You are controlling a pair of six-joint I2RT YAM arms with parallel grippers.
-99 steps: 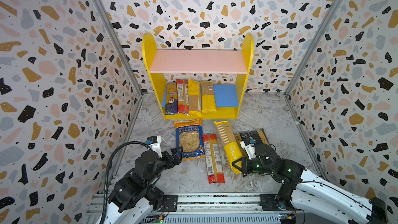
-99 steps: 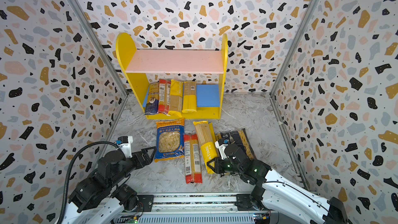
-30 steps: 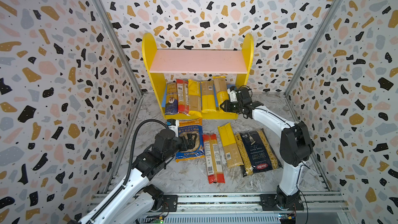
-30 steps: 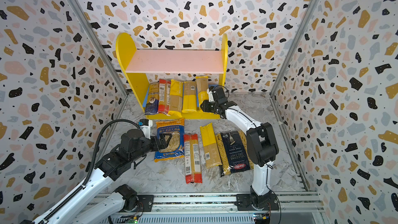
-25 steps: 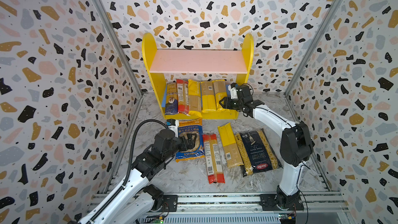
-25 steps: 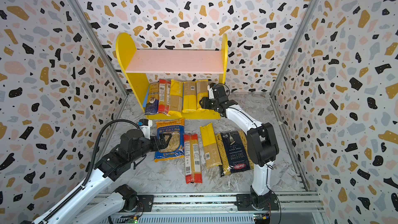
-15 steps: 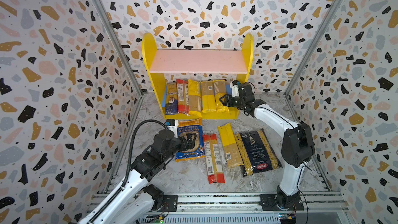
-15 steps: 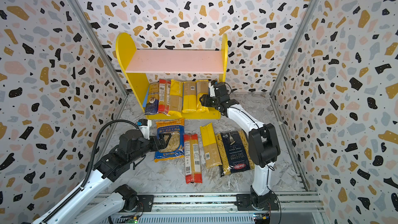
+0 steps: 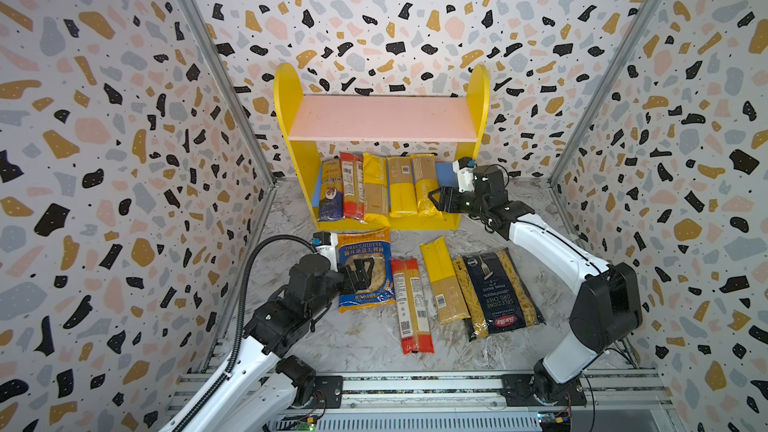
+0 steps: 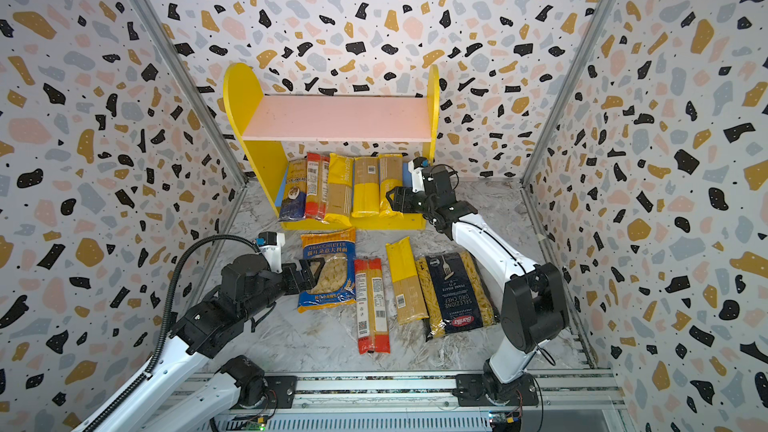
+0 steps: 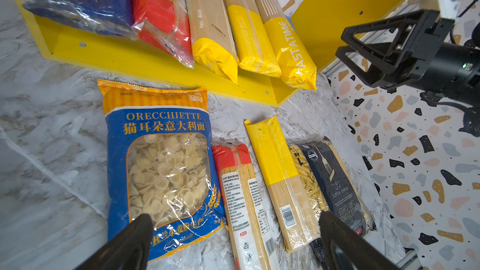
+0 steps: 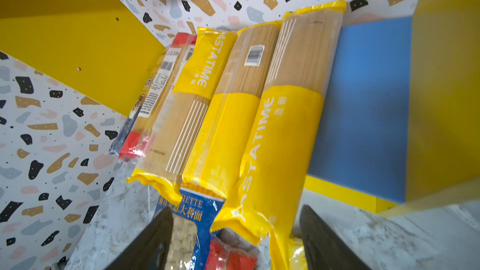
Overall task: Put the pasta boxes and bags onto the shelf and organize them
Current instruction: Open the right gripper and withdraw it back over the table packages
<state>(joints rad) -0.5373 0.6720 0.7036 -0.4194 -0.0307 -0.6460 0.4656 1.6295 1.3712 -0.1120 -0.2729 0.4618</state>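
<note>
Placing step: right hand (image 9: 435, 200) is sitting open and empty just beside the rightmost yellow spaghetti pack (image 9: 422, 184), which is resting on the shelf (image 9: 286, 118) lower board. Left hand (image 9: 365, 271) is hovering wide over the Orecchiette bag (image 9: 362, 248) on the table (image 9: 374, 342). Next move is probably drawing back from that bag.

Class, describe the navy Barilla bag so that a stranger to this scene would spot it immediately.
Find the yellow shelf. On the floor before it, look farthest right for the Barilla bag. Unlike its narrow yellow neighbour, it is wide, navy and shows penne.
</note>
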